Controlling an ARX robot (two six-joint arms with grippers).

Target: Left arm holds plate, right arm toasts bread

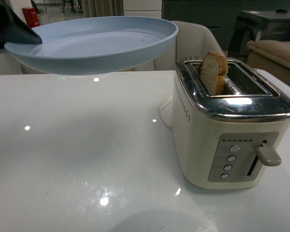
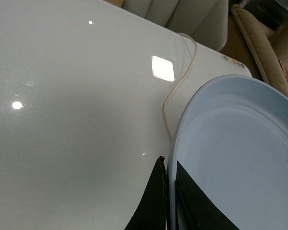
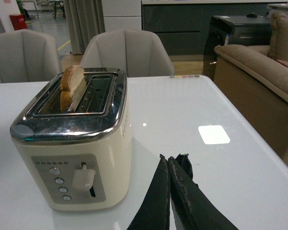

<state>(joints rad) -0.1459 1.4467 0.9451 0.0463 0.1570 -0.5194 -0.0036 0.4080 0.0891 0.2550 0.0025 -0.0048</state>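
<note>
A: What does the black, pointed-fingered left gripper (image 2: pixel 169 203) have hold of?

B: It is clamped on the rim of the round, shallow, pale-blue matte plate (image 1: pixel 96 46), with one finger (image 2: pixel 153 203) on the outside of the rim and the other inside. The plate hangs in the air above the glossy white worktop (image 1: pixel 87 159). It is slightly tilted, beside the cream toaster with the chrome top (image 1: pixel 203 145), and its rim is higher than that top.

A: And the dark right gripper (image 3: pixel 170 191)?

B: Its fingers are pressed together with nothing between them. It sits well above the worktop near the toaster, apart from it, out from the end with the buttons and lever.

A: Where is the bread?

B: The half-slice of light brown bread with a tan crust (image 1: pixel 215 72) stands upright in the toaster slot nearer the plate, its rounded end poking above the chrome. A thin cream cord (image 2: pixel 175 96) loops on the worktop on the toaster's plate side.
</note>
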